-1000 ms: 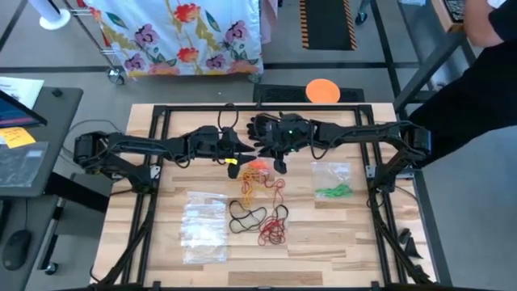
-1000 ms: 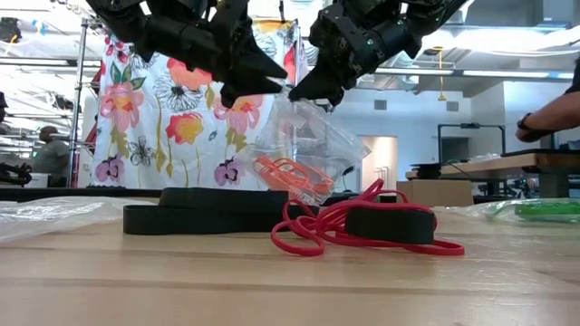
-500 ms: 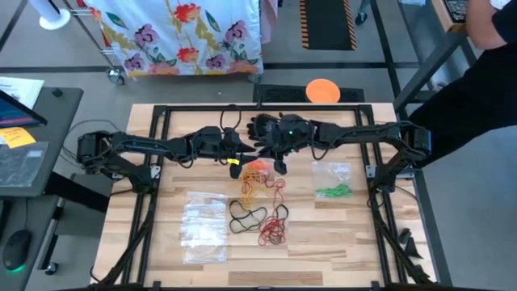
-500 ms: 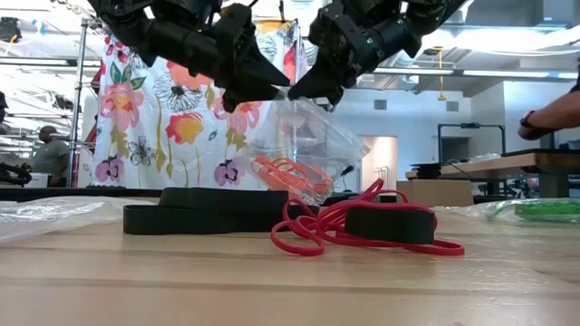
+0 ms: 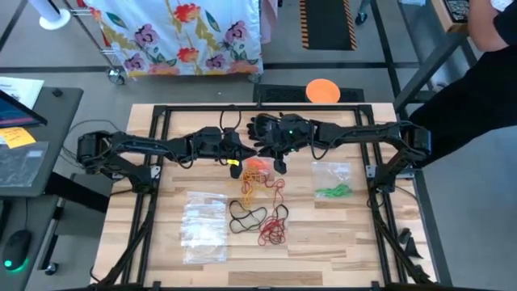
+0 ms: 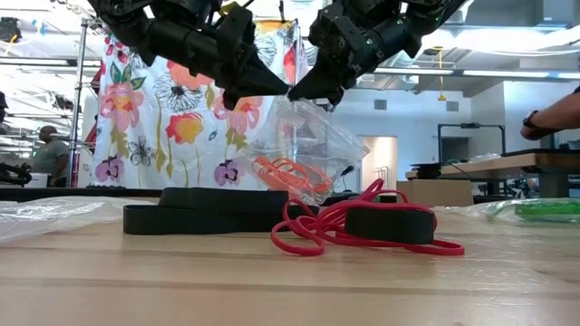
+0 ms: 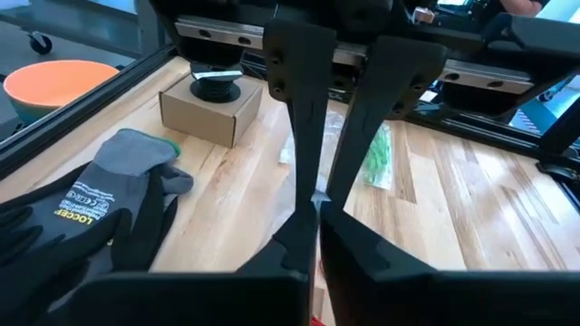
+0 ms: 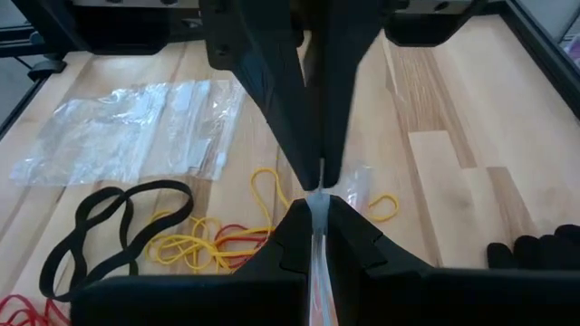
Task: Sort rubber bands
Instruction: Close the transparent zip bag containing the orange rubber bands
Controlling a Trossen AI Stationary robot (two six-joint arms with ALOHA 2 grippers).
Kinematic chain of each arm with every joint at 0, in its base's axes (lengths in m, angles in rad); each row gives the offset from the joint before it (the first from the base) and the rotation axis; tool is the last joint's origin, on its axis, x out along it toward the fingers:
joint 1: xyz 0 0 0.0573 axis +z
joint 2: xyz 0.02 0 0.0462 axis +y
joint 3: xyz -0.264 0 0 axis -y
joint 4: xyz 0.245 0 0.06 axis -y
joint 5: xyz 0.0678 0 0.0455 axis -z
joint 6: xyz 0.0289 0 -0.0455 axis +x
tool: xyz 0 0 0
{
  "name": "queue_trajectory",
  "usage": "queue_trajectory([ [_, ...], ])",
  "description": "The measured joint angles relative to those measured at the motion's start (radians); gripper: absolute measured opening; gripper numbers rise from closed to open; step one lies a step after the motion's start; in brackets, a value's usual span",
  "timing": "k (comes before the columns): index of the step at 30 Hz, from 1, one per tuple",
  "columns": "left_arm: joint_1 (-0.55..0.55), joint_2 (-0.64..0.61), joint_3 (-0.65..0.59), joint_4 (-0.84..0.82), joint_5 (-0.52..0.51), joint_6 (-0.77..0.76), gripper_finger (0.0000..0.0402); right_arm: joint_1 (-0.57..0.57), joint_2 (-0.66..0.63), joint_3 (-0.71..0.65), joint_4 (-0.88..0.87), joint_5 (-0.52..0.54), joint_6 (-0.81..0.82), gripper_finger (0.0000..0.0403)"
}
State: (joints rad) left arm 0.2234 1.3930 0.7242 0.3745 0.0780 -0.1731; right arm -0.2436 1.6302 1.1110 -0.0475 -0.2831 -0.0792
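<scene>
My left gripper (image 6: 283, 91) has just pinched shut on the top edge of the clear bag (image 6: 313, 149); a moment ago its fingers were spread beside that edge. My right gripper (image 6: 294, 93) is pressed together on the same edge as before, so both sets of fingertips now meet tip to tip above the middle of the table (image 5: 355, 242), and the bag hangs between them, lifted clear of the wood. Nearest the low camera, red rubber bands (image 6: 362, 231) and wide black rubber bands (image 6: 217, 210) lie loose on the table. Just behind them, inside the hanging bag, sit the orange rubber bands (image 6: 288, 172). From above, yellow rubber bands (image 5: 250, 187) lie under my grippers, with the black and red ones closer to the front edge. A pile of empty bags (image 5: 203, 226) lies toward my left, and a bag of green rubber bands (image 5: 333, 191) toward my right. Farther back, a black glove (image 7: 86, 222) rests beside a small cardboard box (image 7: 210, 102). With two grips on the bag's mouth, I judge the next step is sealing or spreading it.
</scene>
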Motion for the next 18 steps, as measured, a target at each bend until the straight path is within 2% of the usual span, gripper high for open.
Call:
queue_trajectory([
  [18, 0.0, -0.06, -0.002, -0.032, 0.07, 0.009, 0.0, 0.001, -0.003, 0.005, -0.018, -0.009, 0.0, 0.0018],
])
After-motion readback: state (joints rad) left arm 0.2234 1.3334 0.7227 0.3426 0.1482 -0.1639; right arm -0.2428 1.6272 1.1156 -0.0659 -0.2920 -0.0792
